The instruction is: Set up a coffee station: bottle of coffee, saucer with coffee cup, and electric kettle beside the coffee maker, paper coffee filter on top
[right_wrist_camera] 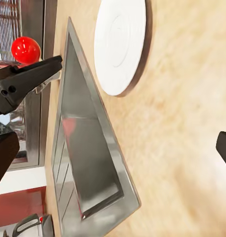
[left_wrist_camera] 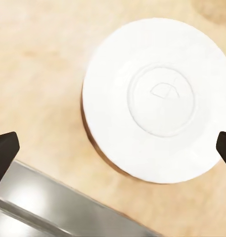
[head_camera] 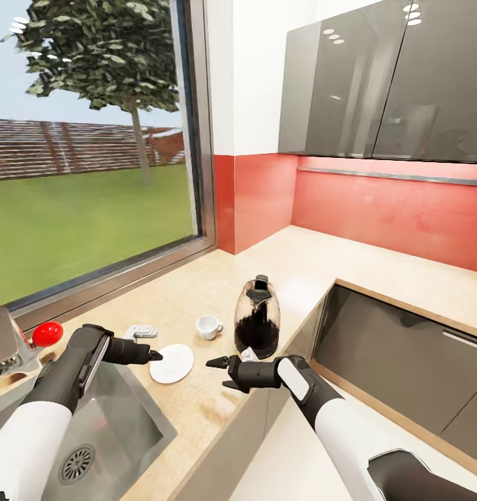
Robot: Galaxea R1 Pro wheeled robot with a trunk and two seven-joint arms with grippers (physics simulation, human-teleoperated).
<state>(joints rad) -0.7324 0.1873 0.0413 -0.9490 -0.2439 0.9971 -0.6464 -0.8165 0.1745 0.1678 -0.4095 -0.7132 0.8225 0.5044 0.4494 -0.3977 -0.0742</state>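
From where I stand, the pale speckled stone bench [head_camera: 197, 292] runs along under a big window and turns the corner below glossy grey wall cabinets [head_camera: 384, 83]. A round white ceramic saucer [head_camera: 172, 363] lies flat on the bench just beside the rim of the brushed steel sink [head_camera: 120, 424]. A small white coffee cup [head_camera: 208, 326] stands upright on the bench near the saucer, apart from it, not on it. Just to the cup's right is the coffee maker, a clear glass body with dark contents and a black lid and base [head_camera: 256, 318], upright near the bench's front edge.

The left end effector [head_camera: 155, 355], black, hovers right at the saucer's near edge with its fingers spread apart; in the left wrist view the saucer [left_wrist_camera: 155, 98] sits between the two dark fingertips [left_wrist_camera: 4, 153], untouched, empty-handed. The right end effector [head_camera: 212, 362] points toward the saucer from the other side, in front of the coffee maker, and its fingers also stand apart, holding nothing; in the right wrist view the saucer [right_wrist_camera: 120, 44] and sink [right_wrist_camera: 85, 148] lie ahead of it.

A small grey-white flat object [head_camera: 141, 332] rests on the bench behind the left arm; I cannot tell what it is. A red ball-like knob [head_camera: 47, 333] sits by the window sill, close to the faucet.
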